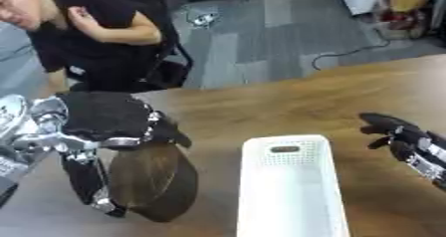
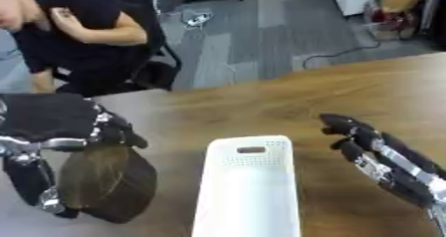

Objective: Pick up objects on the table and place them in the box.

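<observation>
Left hand [image 1: 109, 126] is at the near left, fingers and thumb curled round a dark brown object [image 1: 153, 181], and it's got it gripped from above. The object hangs below the palm, a rounded, flattish shape with a darker edge along its lower side; what it is exactly, I can't tell. It sits low over the table [image 1: 331, 101], just left of the box [image 1: 292, 191], not inside it. Whether its bottom edge touches the wood is hard to say.

The box is white plastic, long and narrow, running from the middle of the table toward the near edge, with a slot handle in its far end wall and fine perforations round that slot.

Right hand [image 2: 370, 146] comes in from the near right, fingers straight and relaxed, spread a little and pointing left toward the box. It holds nothing and stands apart from the box's right wall, above the bare wood.
</observation>
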Tool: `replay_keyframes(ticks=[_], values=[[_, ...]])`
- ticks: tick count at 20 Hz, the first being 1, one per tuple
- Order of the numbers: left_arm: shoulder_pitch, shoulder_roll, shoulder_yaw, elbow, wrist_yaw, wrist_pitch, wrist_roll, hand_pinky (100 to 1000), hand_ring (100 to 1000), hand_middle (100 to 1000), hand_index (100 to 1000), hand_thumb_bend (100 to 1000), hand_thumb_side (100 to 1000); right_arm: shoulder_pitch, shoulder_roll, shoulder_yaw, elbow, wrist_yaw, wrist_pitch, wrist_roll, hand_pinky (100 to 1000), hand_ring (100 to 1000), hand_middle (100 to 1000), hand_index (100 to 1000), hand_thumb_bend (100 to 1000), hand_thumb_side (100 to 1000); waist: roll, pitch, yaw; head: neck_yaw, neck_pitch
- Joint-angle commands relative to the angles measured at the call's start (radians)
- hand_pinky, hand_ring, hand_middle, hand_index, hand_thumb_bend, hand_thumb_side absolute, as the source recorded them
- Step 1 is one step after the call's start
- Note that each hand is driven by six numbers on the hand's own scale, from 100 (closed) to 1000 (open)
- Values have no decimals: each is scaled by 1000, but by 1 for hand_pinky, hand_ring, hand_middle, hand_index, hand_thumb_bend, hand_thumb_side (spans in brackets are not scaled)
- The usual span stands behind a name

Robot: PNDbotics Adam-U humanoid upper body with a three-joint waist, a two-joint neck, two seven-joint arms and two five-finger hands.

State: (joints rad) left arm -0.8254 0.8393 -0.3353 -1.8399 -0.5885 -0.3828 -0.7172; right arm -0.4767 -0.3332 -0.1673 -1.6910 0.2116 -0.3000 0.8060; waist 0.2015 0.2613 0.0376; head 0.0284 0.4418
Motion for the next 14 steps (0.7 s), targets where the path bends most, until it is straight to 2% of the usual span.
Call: replay_keyframes(ticks=[1, 2, 3, 9, 14], values=[[-61, -22, -6, -11, 10, -30, -41, 100, 100, 330, 453, 100, 100, -9, 5, 7, -15, -5, -11, 22, 790, 925, 1000, 1000, 100, 1000, -2, -26, -10, 21, -17], [-79, -37, -11, -10, 11, -34, -46, 100, 100, 327, 449, 100, 141, -9, 7, 10, -15, -6, -11, 25, 790, 925, 1000, 1000, 100, 1000, 0, -27, -18, 24, -19], [-95, -52, -14, -8, 11, -36, -50, 100, 100, 326, 447, 100, 100, -10, 9, 12, -15, -6, -11, 29, 790, 925, 1000, 1000, 100, 1000, 3, -29, -26, 26, -21], [-136, -105, -30, 13, 6, -45, -62, 100, 100, 315, 402, 100, 117, -17, 17, 18, -20, -11, -8, 40, 790, 926, 1000, 1000, 100, 1000, 14, -30, -61, 26, -31], [-146, -129, -36, 28, -3, -49, -53, 100, 100, 308, 360, 100, 140, -23, 20, 19, -24, -13, -6, 45, 790, 925, 1000, 1000, 100, 1000, 16, -24, -73, 23, -37]])
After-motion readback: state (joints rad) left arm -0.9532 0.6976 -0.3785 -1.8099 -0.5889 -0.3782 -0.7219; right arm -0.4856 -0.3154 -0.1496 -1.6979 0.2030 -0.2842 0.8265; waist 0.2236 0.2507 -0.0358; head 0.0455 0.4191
